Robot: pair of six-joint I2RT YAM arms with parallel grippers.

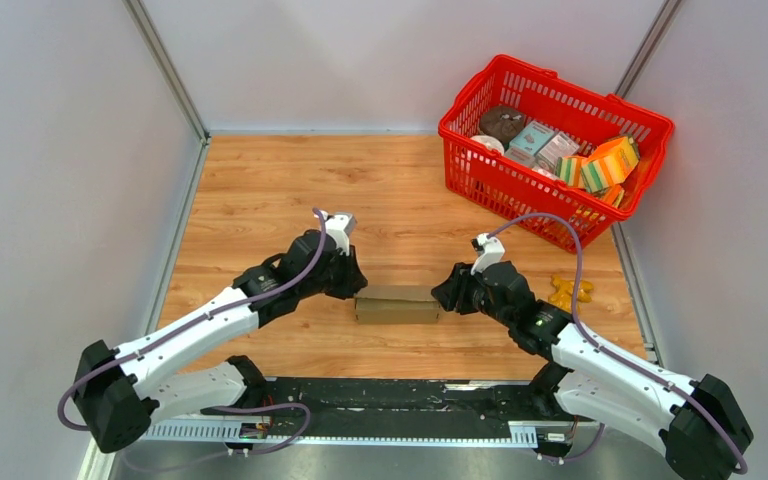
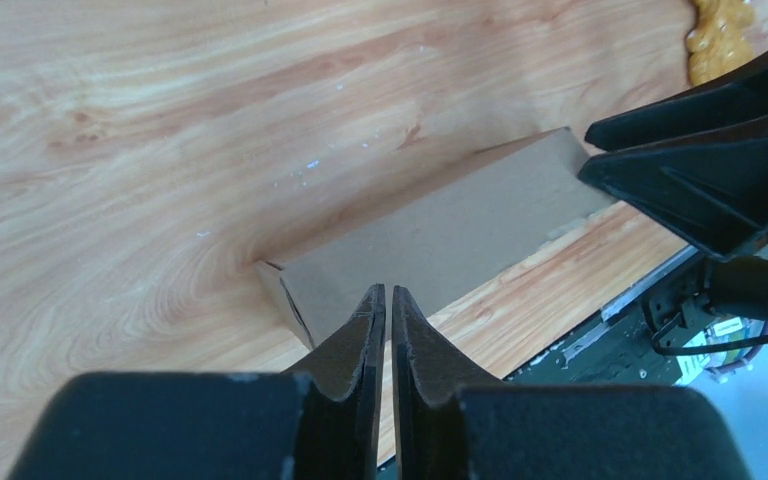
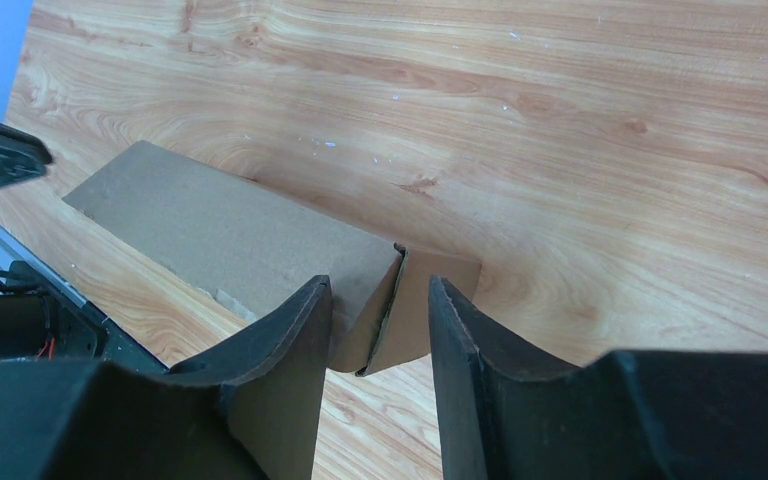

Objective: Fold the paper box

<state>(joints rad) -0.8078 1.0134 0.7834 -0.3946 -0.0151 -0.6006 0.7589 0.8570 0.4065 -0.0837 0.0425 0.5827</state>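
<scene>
Both arms stretched low and angled inward, meeting at the paper box (image 1: 397, 304) lying mid-table. Left gripper (image 2: 388, 296) at the box's 9 o'clock end, fingers nearly pinched together, holding nothing. Right gripper (image 3: 378, 290) at 3 o'clock, jaws straddling the loose end flap. No readable print anywhere.

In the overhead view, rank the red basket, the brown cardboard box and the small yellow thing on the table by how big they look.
1. red basket, by far the largest
2. cardboard box
3. yellow thing, smallest
</scene>
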